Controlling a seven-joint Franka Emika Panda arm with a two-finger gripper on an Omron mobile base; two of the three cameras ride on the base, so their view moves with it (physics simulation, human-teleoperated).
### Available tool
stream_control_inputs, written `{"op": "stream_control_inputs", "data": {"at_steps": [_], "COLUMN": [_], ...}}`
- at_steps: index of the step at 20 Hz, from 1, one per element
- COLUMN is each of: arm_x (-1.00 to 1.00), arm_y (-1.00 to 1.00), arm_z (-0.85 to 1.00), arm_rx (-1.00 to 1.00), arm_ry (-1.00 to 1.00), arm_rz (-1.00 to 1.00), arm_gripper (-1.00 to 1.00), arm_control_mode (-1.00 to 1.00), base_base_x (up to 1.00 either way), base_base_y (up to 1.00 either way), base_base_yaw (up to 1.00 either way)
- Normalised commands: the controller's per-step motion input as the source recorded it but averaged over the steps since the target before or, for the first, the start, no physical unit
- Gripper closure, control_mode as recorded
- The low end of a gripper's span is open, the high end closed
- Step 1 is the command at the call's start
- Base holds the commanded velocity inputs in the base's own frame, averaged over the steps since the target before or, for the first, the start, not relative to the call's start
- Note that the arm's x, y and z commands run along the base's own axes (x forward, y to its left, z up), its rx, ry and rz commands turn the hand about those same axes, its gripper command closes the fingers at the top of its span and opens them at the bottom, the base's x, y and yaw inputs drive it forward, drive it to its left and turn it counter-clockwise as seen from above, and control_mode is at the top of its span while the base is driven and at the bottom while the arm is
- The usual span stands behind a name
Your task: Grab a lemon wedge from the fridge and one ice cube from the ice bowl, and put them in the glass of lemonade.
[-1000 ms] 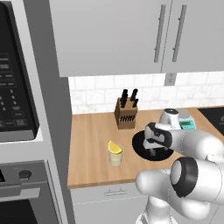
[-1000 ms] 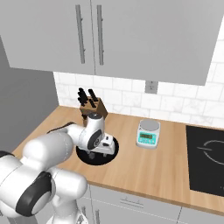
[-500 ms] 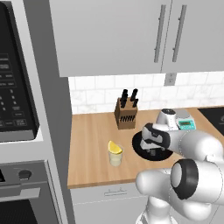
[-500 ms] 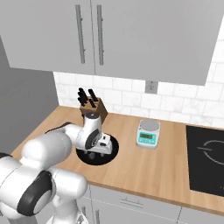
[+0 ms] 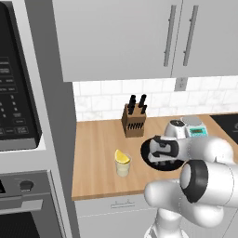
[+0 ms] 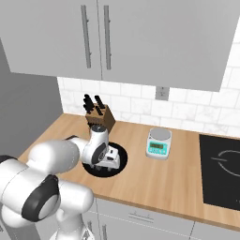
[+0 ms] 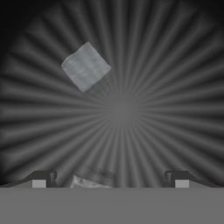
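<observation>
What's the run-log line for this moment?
phase: ice pickup | gripper: open, down in ice bowl | cube: loose ahead | second cube: between fingertips | lemon wedge: on glass

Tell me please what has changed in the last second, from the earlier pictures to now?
The gripper has come down a little further into the ice bowl, its hand lower over the black bowl than before. Nothing has visibly been taken hold of or let go. The glass of lemonade with the lemon wedge on it, the knife block and the scale stayed where they were.
</observation>
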Motion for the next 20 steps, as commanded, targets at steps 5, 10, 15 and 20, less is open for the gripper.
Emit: {"op": "stream_control_inputs", "data": {"at_steps": [5,10,15,20], "arm_x": [0.0,0.0,0.0,0.0], "arm_y": [0.0,-0.14,-0.43,-0.36], "arm_z": [-0.04,0.0,-0.01,0.0], "arm_rx": [0.0,0.0,0.0,0.0], "arm_ry": [0.0,0.0,0.01,0.0], "arm_rz": [0.0,0.0,0.0,0.0], "arm_gripper": [-1.0,-1.0,-1.0,-1.0], "arm_control_mode": [-1.0,-1.0,-1.0,-1.0], "base_base_x": [0.0,0.0,0.0,0.0], "base_base_y": [0.0,0.0,0.0,0.0], "base_base_yaw": [0.0,0.0,0.0,0.0]}}
